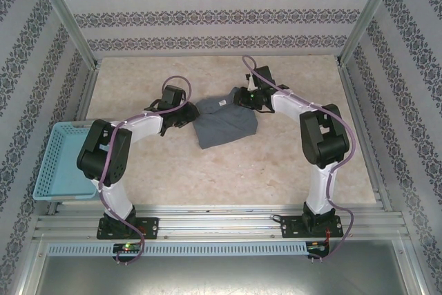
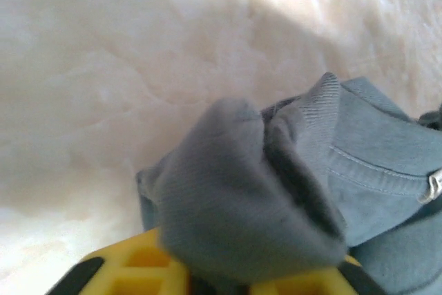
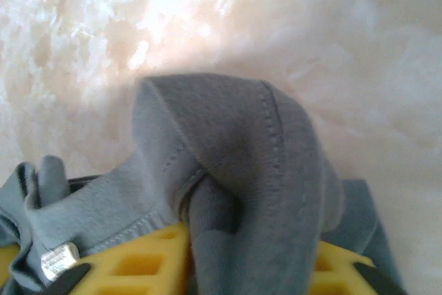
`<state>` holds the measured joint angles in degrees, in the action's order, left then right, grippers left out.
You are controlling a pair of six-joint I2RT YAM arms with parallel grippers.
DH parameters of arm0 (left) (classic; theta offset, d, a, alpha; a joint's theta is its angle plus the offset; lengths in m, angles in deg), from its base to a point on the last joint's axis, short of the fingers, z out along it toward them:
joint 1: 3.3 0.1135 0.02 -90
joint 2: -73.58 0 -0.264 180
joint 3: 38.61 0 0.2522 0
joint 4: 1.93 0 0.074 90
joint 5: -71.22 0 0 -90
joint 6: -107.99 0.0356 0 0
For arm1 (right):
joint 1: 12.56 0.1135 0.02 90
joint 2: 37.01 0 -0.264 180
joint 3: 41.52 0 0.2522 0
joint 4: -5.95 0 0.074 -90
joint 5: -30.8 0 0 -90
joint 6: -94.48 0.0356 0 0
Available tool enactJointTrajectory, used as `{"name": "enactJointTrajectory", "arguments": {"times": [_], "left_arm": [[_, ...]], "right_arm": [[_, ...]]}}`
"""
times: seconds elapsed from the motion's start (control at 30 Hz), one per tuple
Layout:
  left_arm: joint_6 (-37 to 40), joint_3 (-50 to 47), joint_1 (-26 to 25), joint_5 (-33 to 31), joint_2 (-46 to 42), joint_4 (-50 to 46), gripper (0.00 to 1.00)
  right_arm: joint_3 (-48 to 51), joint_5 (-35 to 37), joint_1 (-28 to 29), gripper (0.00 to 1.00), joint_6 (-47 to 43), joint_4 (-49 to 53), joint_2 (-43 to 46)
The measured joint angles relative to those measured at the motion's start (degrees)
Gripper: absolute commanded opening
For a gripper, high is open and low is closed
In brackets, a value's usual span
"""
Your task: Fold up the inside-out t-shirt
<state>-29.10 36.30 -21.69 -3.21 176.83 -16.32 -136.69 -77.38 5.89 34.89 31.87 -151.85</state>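
The inside-out t-shirt (image 1: pixel 224 126) lies folded into a dark grey rectangle at mid-table, its pale neck label (image 1: pixel 221 103) near the far edge. My left gripper (image 1: pixel 188 114) rests at the shirt's far left corner. In the left wrist view a rounded lump of t-shirt (image 2: pixel 242 205) drapes over the left gripper (image 2: pixel 217 282) and hides the gap between its yellow fingers (image 2: pixel 131 267). My right gripper (image 1: pixel 242 98) sits at the far right corner. There its yellow fingers (image 3: pixel 138 267) stand apart, and a loose upright fold of t-shirt (image 3: pixel 255 170) fills the right gripper (image 3: pixel 252 271) without being pinched.
A light-blue mesh basket (image 1: pixel 59 160) stands at the table's left edge beside the left arm. Patterned walls with metal posts close in the back and both sides. Bare beige tabletop (image 1: pixel 276 170) runs in front of the shirt.
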Motion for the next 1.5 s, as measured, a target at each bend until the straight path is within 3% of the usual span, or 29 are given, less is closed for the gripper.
{"name": "enactJointTrajectory", "arguments": {"times": [0.2, 0.3, 0.5, 0.63, 0.8, 0.97, 1.5], "left_arm": [[-1.0, 2.3, 2.0, -4.6, -0.4, -8.3, 0.45], [-0.3, 3.1, 2.3, -8.3, -3.9, -13.5, 0.51], [1.2, 4.3, -3.3, -13.3, -14.3, -18.5, 0.52], [1.4, 4.0, -8.3, -12.4, -14.3, -17.7, 0.52], [1.8, 3.6, -9.6, -9.2, -7.5, -15.0, 0.52], [2.5, 3.4, -9.6, -8.5, -1.3, -14.6, 0.53], [4.9, -0.2, -8.5, -10.4, -3.0, -13.6, 0.60]], "right_arm": [[-4.9, 3.3, -1.5, 0.68, -2.8, 4.9, -0.7], [-5.8, 6.7, -1.9, 0.74, -5.3, 8.9, 1.1], [0.3, 11.1, -0.3, 0.72, -8.0, 12.7, 12.4], [6.9, 11.5, 4.5, 0.70, -7.8, 10.9, 18.0], [9.7, 9.4, 8.4, 0.70, -5.4, 7.7, 14.3], [9.7, 8.3, 6.6, 0.70, -3.3, 5.2, 6.8], [11.6, 8.1, 2.0, 0.73, -1.0, 3.8, 6.4]]}}
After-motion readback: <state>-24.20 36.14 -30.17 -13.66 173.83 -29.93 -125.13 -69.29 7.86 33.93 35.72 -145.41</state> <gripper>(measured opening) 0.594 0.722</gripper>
